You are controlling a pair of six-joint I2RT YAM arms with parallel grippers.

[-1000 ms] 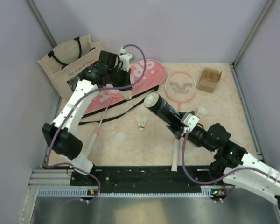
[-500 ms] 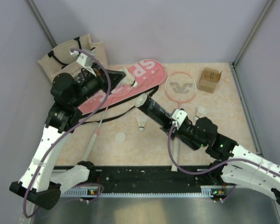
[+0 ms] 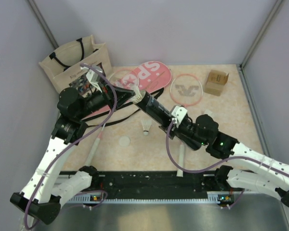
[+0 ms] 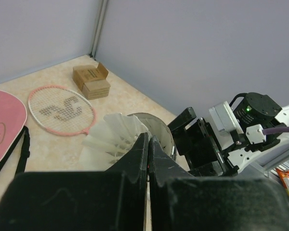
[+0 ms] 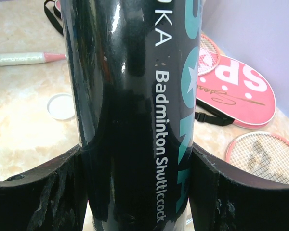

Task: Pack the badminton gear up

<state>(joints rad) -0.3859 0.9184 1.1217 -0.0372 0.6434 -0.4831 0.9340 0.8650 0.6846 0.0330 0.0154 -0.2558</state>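
Centre of top view: left gripper [image 3: 136, 94] pinched narrow on a white feather shuttlecock [image 4: 114, 139], held right at the open mouth of the black "Badminton Shuttlecock" tube [image 3: 154, 109]. Right gripper [image 3: 177, 120] clamps the tube's middle, mouth pointing upper left. Second shuttlecock [image 3: 146, 126] and white lid [image 3: 124, 141] lie lower centre. Pink racket [image 3: 186, 89] upper right, pink SPORT cover [image 3: 151, 73] upper centre.

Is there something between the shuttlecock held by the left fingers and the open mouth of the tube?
Nothing visible does. The shuttlecock, pinched between the fingers of the left gripper, sits right at the open mouth of the tube, which the right gripper holds.
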